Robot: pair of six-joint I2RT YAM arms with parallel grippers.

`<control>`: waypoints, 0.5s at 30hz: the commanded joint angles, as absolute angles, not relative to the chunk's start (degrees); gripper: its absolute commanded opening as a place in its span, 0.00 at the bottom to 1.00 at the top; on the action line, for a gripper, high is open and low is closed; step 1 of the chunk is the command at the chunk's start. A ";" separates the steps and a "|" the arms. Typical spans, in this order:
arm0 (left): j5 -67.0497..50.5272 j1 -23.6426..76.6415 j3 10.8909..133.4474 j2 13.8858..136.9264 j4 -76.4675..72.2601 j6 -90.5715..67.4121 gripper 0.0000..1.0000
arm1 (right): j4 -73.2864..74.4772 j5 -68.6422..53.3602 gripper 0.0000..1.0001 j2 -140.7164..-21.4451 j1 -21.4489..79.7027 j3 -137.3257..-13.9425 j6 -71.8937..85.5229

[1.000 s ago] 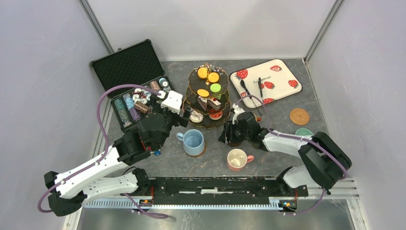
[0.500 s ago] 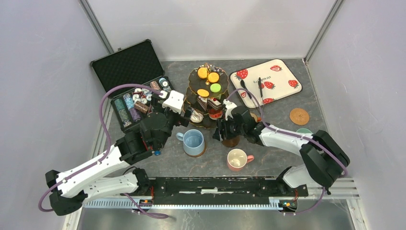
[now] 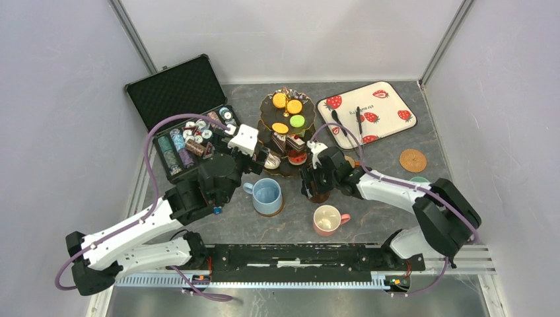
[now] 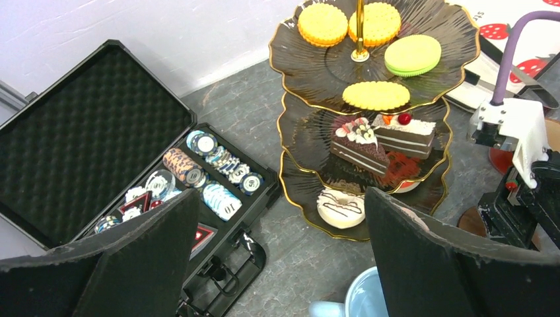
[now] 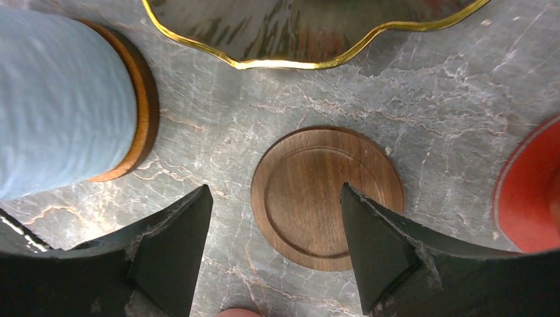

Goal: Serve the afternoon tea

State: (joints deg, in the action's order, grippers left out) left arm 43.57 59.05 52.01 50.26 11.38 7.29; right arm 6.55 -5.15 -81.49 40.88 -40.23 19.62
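Note:
The dark three-tier stand (image 3: 288,129) (image 4: 370,99), gold-rimmed, carries macarons, cake slices and a white donut (image 4: 340,206). In front of it a blue mug (image 3: 267,196) (image 5: 59,99) stands on a coaster. A wooden coaster (image 5: 327,198) (image 3: 321,196) lies flat on the table, apart from the stand's rim. My right gripper (image 5: 274,193) (image 3: 315,185) hovers over it, open, one finger on each side, holding nothing. My left gripper (image 4: 280,198) (image 3: 256,165) is open and empty above the table between the case and the stand. A pink mug (image 3: 327,220) sits nearer the arm bases.
An open black case of poker chips (image 3: 185,125) (image 4: 99,145) lies at the left. The strawberry tray (image 3: 389,115) holds dark utensils at the back right. Another coaster (image 3: 413,160) and a green mug (image 3: 419,181) are at the right. A red round object (image 5: 528,191) is beside the wooden coaster.
My right gripper barely moved and its jaws opened wider, with the wooden coaster lying on the table beneath. The left arm crept slightly to the right.

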 commanded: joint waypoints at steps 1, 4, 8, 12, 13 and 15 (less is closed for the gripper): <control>45.33 58.27 51.19 49.94 7.74 10.03 1.00 | 5.59 -7.26 0.77 -85.36 41.37 -42.91 19.08; 44.51 57.98 51.93 50.66 8.60 9.56 1.00 | 3.28 -8.79 0.77 -87.21 42.14 -43.06 20.51; 44.25 57.66 51.77 51.15 8.43 9.40 1.00 | 0.66 -12.55 0.75 -89.21 43.10 -43.42 23.02; 43.92 57.44 51.78 51.07 8.57 9.26 1.00 | -1.53 -14.61 0.74 -90.53 44.53 -43.58 24.02; 44.11 57.31 51.60 51.06 8.34 9.23 1.00 | -1.88 -15.40 0.74 -90.77 44.79 -43.68 24.43; 44.15 57.13 51.75 51.22 8.36 9.34 1.00 | -3.81 -17.09 0.73 -90.62 45.39 -43.10 25.40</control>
State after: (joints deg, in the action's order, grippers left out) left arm 43.46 57.71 51.40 51.07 11.31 7.79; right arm -0.56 -12.36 -89.52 44.01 -42.30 22.83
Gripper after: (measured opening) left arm 0.996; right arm 0.735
